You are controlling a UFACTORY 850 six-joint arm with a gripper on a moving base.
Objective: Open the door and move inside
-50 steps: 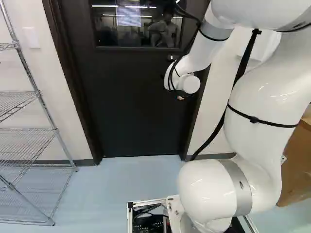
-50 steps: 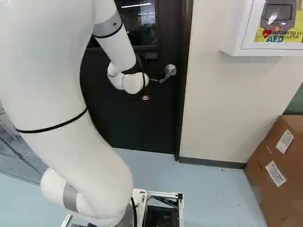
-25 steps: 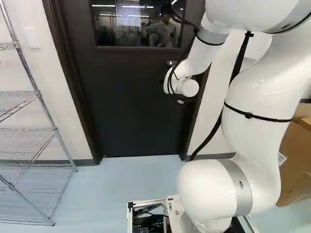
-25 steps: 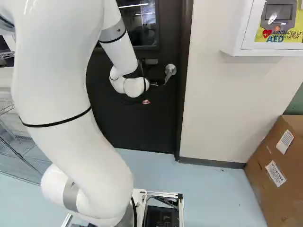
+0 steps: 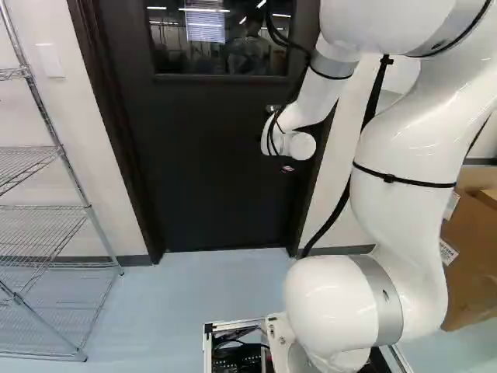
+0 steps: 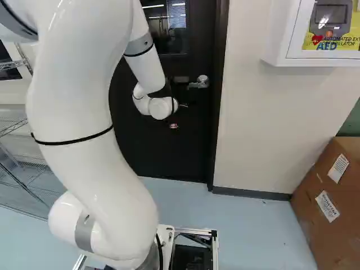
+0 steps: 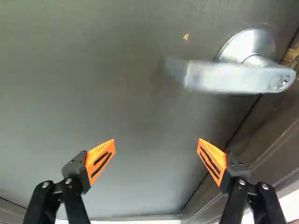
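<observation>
Pale blue floor point(image 6: 242, 225) runs from the base's metal frame point(image 5: 233, 324), near six o'clock in the left base view, up to the far wall point(image 6: 253, 124). The white arm point(image 6: 79, 112) rises from its lowest joint and reaches toward the door. A wire shelf point(image 5: 35, 225) stands at nine o'clock in the left base view; a cardboard box point(image 6: 304, 214) sits at four o'clock in the right base view. The end effector point(image 6: 174, 125) is spread wide, its orange pads point(image 7: 100, 161) well apart. Ahead of it, toward one o'clock from the space between the pads, is the silver door handle point(image 7: 233, 77), apart from both, its lever roughly level. Behind lies the dark door point(image 5: 210, 163), closed in its frame, its window point(image 5: 221, 39) near twelve o'clock in the left base view.
</observation>
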